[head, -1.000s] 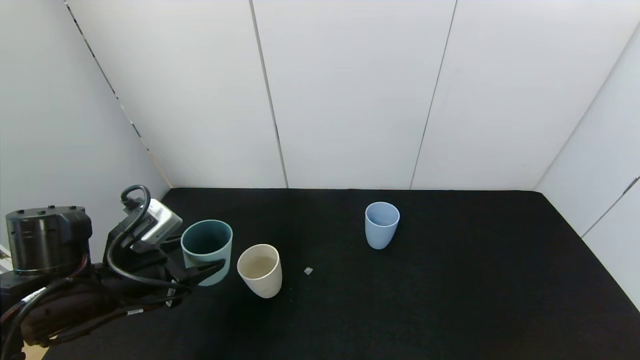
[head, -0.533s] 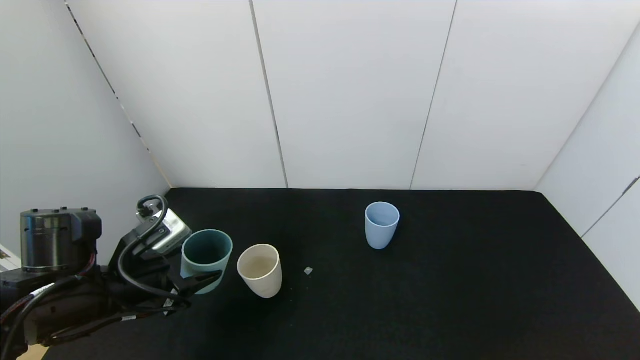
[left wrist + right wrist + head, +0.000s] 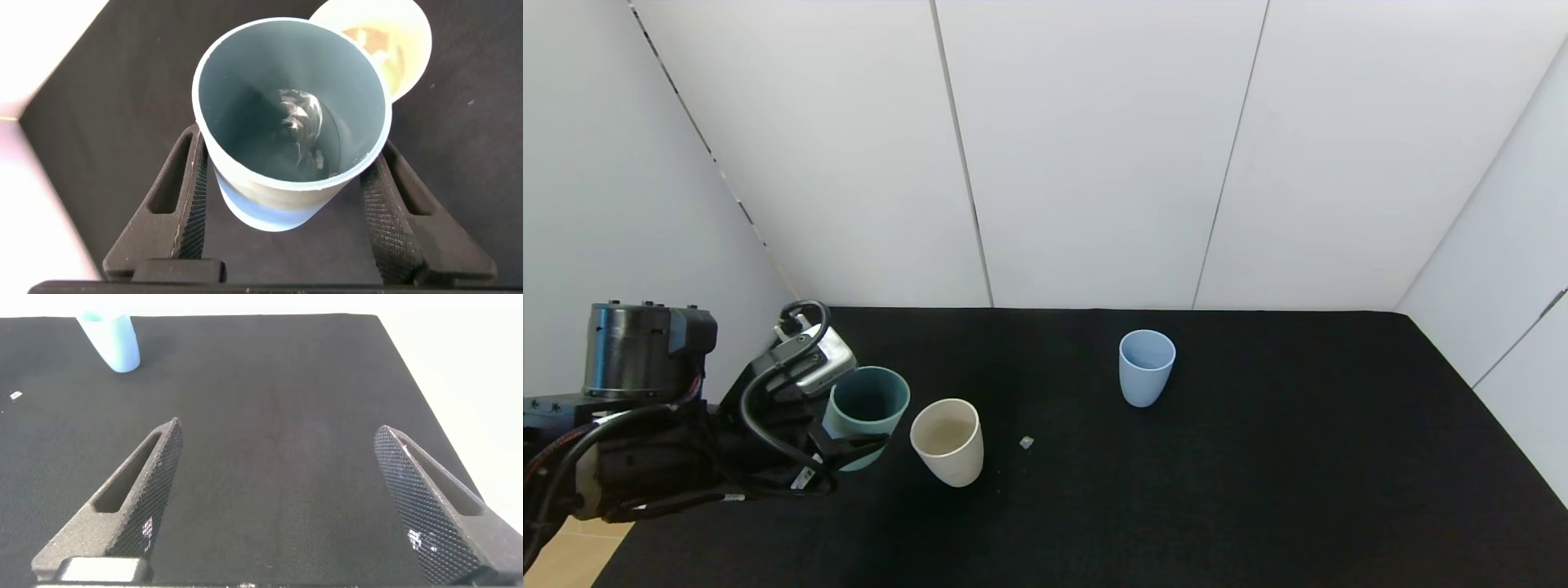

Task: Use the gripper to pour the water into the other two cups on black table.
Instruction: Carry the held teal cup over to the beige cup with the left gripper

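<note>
My left gripper is shut on the teal-green cup at the left of the black table, with one finger on each side of the cup. The cup leans slightly towards the cream-white cup just to its right. In the left wrist view the gripper clasps the teal cup. Water glints at its bottom, and the cream cup stands just beyond. The light blue cup stands upright farther back, right of centre. My right gripper is open and empty over bare table.
A small white scrap lies on the cloth right of the cream cup. White wall panels close off the table at the back and both sides. The light blue cup shows far off in the right wrist view.
My left gripper has barely moved with the teal cup, still beside the cream cup. The cup now leans a little. The cream and blue cups have not moved.
</note>
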